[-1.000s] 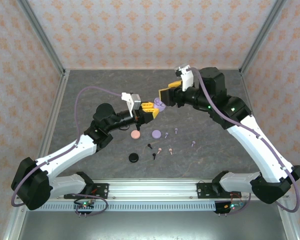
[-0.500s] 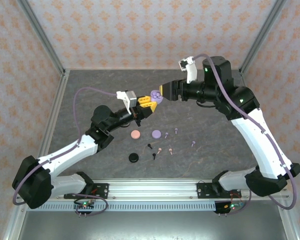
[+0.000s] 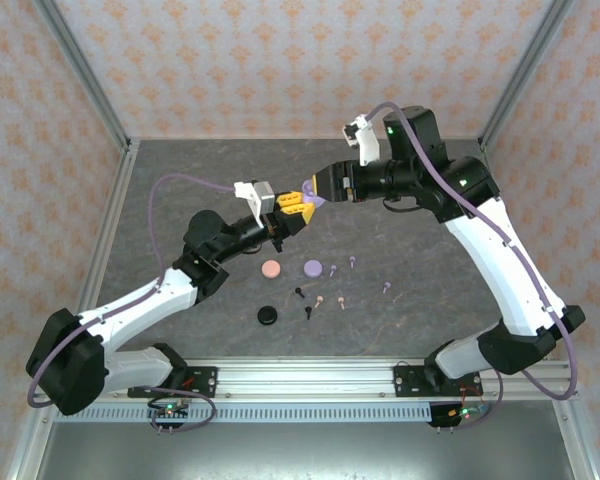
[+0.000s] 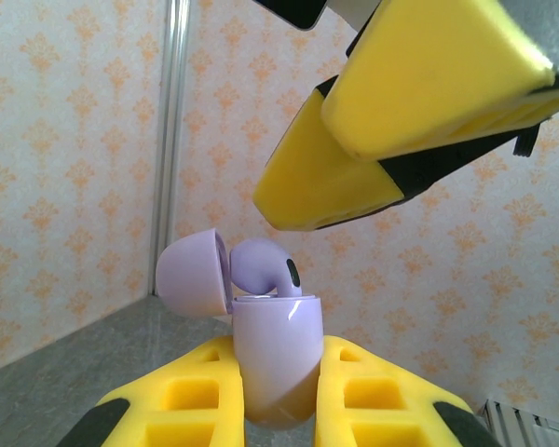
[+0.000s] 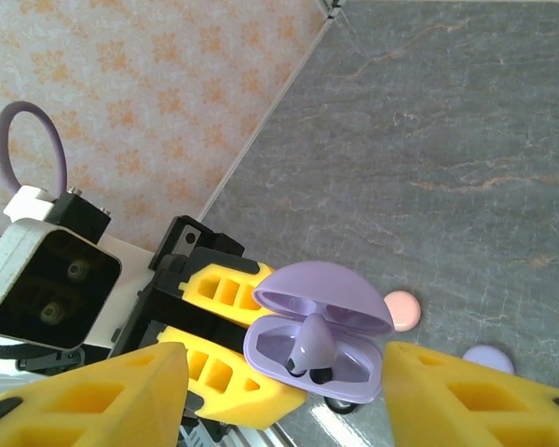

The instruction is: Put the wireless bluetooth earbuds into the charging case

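Right gripper is edging leftward, fingers spread either side of the open case; left gripper is clamping it, an earbud sitting inside.

An earbud sits in the open case between the left jaws, right jaws just beside it.

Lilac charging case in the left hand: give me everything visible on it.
The lilac charging case is a small rounded shell, glossy like plastic, its lid standing open on the hinge. It is held off the table, base clamped between the left hand's yellow fingers. One lilac earbud sits in it, head protruding. The right hand straddles it, open, touching nothing.
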Tool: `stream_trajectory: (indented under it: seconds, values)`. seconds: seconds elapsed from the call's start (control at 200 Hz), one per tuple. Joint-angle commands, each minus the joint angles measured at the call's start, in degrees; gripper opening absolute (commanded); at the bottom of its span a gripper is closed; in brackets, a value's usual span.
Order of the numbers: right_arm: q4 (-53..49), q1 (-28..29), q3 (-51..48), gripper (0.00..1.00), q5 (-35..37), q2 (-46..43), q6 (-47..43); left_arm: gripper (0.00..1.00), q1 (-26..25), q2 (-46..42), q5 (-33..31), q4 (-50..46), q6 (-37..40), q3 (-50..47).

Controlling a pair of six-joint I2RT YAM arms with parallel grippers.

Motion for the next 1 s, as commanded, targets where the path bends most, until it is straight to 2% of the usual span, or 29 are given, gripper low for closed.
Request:
stream_trajectory:
  seconds: [0.0, 0.245, 0.991]
  values:
    - [-0.4, 0.3, -0.9, 0.54, -1.5, -0.5, 0.3, 0.0, -0.4, 0.2, -0.8, 2.7, 0.8, 1.9]
    - [-0.4, 0.5, -0.9, 0.49, -2.8, -0.1, 0.1, 0.0, -0.4, 0.7, -0.5, 2.4, 0.5, 2.3]
    - [-1.0, 0.9, -0.9, 0.47, -3.2, 1.9, 0.0, 0.0, -0.5, 0.8, -0.4, 1.4, 0.5, 2.6]
